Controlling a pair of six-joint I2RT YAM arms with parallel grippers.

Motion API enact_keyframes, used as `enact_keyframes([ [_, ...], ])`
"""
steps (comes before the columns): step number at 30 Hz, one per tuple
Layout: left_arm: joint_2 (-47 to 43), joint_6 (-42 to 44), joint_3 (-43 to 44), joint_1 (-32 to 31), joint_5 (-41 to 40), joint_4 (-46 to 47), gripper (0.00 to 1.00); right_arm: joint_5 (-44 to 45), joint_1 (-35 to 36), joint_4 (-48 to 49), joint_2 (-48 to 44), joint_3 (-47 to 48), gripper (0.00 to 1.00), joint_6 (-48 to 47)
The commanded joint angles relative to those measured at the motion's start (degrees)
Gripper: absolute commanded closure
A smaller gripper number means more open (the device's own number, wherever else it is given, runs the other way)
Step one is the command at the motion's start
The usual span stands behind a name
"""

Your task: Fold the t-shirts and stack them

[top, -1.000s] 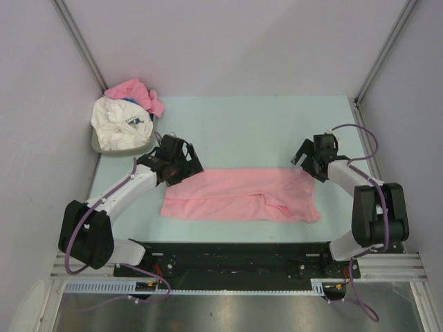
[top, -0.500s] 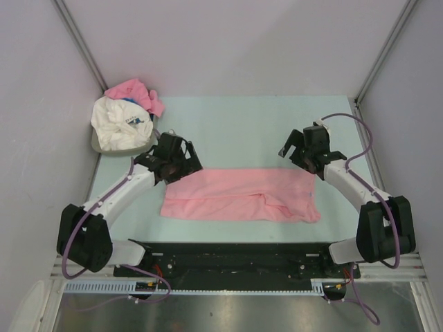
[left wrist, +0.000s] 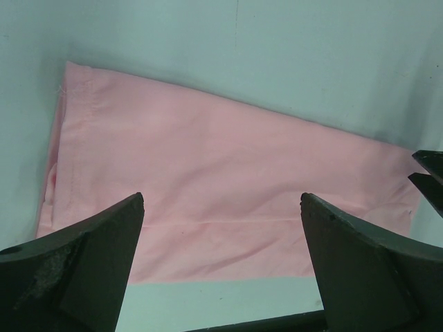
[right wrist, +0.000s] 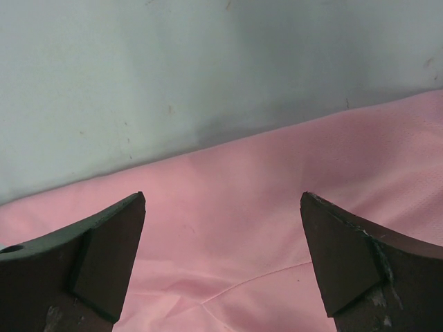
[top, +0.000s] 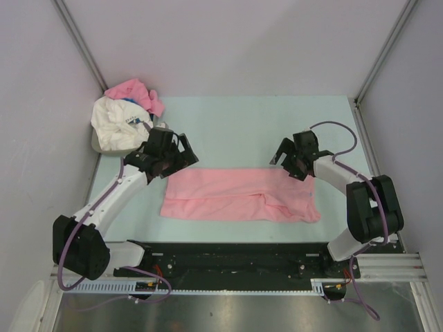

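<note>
left gripper (top: 178,156): jaws spread to their full width, with nothing between them. It hangs over the far left corner of the folded pink t-shirt (top: 239,195), fingers pointing down and inward across the cloth.
left wrist view: two dark fingers (left wrist: 90,266) frame a broad stretch of flat pink cloth. The stitched hem at the shirt's end runs down the left side of the view, and bare table shows beyond the far edge.
right gripper (top: 285,164): also wide open and empty. It sits low at the shirt's far right edge.
right wrist view: the fingers stand well apart below the line where pink cloth meets the table, and a soft crease crosses the cloth below them.
contact: neither gripper has hold of the shirt. Whether any fingertip grazes the cloth cannot be told.
folded pink t-shirt, position: it lies flat as a long band across the near middle of the table (top: 242,128), between the two arms. Its far edge is straight, and a raised fold shows in its right half.
white t-shirt (top: 118,124): crumpled in a grey tub (top: 97,146), with a small blue print showing.
crumpled pink t-shirt (top: 131,90): bunched on the far side of the white one.
tub, position: at the table's far left corner, just beyond the left gripper.
</note>
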Motion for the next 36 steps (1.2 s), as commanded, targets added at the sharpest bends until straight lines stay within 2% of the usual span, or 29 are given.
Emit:
enact_keyframes([
  [1,-2.5,0.3,-1.3,0.8,1.8,0.8,0.00,0.1,0.2,1.2,2.6,0.8,0.00,1.4],
  [9,-2.6,-0.1,-2.3,1.3,1.8,1.4,0.00,-0.3,0.1,5.2,10.7,1.8,0.00,2.4],
  [16,-2.9,0.0,-3.5,1.8,2.1,2.0,0.00,-1.7,0.5,4.5,24.2,11.7,0.00,3.2],
  [23,-0.2,0.3,-4.2,1.8,2.0,2.8,0.00,-6.6,1.5,-3.3,39.8,34.4,0.00,3.4],
  [24,0.2,0.2,-4.2,1.9,2.0,2.9,0.00,-7.0,1.9,-4.3,43.0,41.3,0.00,2.0],
  [26,1.0,-0.7,-4.2,1.9,1.9,3.8,0.00,-9.6,3.3,-8.3,47.3,48.8,0.00,0.4],
  [27,1.5,-1.0,-4.7,1.9,1.9,4.4,0.00,-10.3,3.8,-10.2,52.1,58.5,0.00,-0.7],
  [30,2.4,-2.6,-6.1,1.9,2.6,7.9,0.00,-13.4,5.7,-17.1,59.2,73.2,0.00,-1.8],
  [31,2.8,-3.1,-6.4,1.8,2.7,8.7,0.00,-14.5,6.2,-17.9,63.1,81.6,0.00,-0.8],
  [34,5.2,-3.0,-5.7,1.8,2.7,10.7,0.00,-21.1,6.6,-11.8,67.1,89.3,0.00,3.8],
  [36,6.3,-2.7,-4.8,1.8,2.7,11.0,0.00,-22.4,6.3,-6.8,66.1,88.3,0.00,5.7],
])
